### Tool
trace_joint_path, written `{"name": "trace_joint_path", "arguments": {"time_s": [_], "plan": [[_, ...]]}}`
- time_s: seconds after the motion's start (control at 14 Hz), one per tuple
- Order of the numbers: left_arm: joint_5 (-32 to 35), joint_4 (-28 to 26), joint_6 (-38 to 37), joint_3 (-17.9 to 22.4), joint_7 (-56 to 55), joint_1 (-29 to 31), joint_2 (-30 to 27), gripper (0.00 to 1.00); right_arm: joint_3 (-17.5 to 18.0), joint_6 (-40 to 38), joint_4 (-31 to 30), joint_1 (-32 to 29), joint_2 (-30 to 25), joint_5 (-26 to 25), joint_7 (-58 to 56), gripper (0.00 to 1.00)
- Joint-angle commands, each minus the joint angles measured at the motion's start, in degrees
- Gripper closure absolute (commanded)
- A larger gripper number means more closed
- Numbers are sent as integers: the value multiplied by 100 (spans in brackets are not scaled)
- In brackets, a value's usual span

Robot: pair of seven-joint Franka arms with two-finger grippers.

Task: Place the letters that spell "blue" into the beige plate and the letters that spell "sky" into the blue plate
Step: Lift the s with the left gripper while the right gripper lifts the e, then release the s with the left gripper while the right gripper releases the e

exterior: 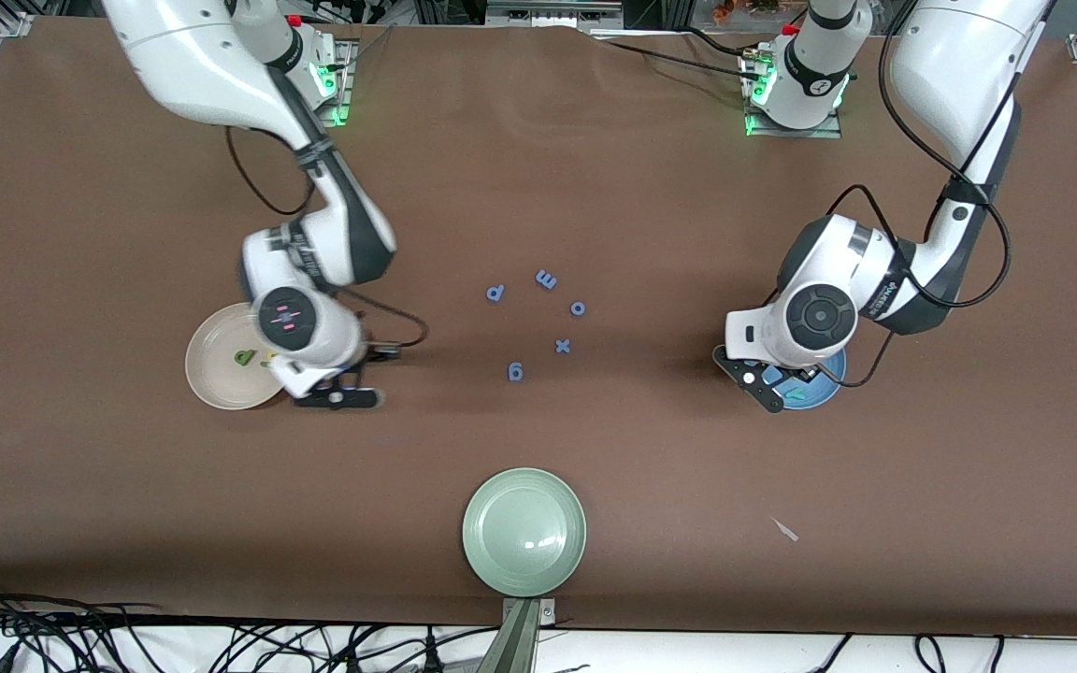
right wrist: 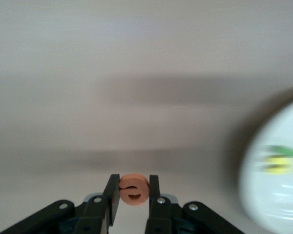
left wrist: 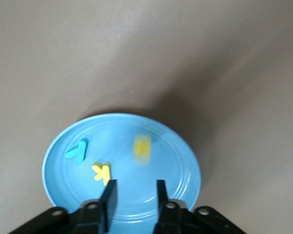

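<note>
Clamped between the right gripper's (right wrist: 133, 191) fingers, a small orange foam letter e (right wrist: 134, 187) is carried just beside the round cream-beige plate (exterior: 211, 369), where a green letter (exterior: 245, 356) and something yellow already lie. Parted and empty, the left gripper's (left wrist: 134, 195) fingers hang over the round sky-blue plate (left wrist: 185, 161), in which a teal y (left wrist: 77, 151), a yellow k (left wrist: 102, 171) and a blurred yellow piece (left wrist: 142, 148) are seen. Little seems left beyond placing the e.

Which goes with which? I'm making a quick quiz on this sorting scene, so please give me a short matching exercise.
Things:
1. orange e
2. teal y
3. green b
4. pale green plate

Places:
A. in the blue plate
B. nearest the front camera, holding no letters
C. between the right gripper fingers
D. in the beige plate

Pairs: 1-C, 2-A, 3-D, 4-B
</note>
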Motion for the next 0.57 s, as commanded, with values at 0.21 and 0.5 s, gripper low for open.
{"name": "trace_joint_path", "arguments": {"time_s": [0.21,0.5], "plan": [[55,76,-87,-93,12,54,-615,0,-857,-570,-147,-341,-70,85,-1469,100],[-628,777,-708,-76,4,63,-1064,0,-813,-578,45,-423,-52,163,-1409,0]]}}
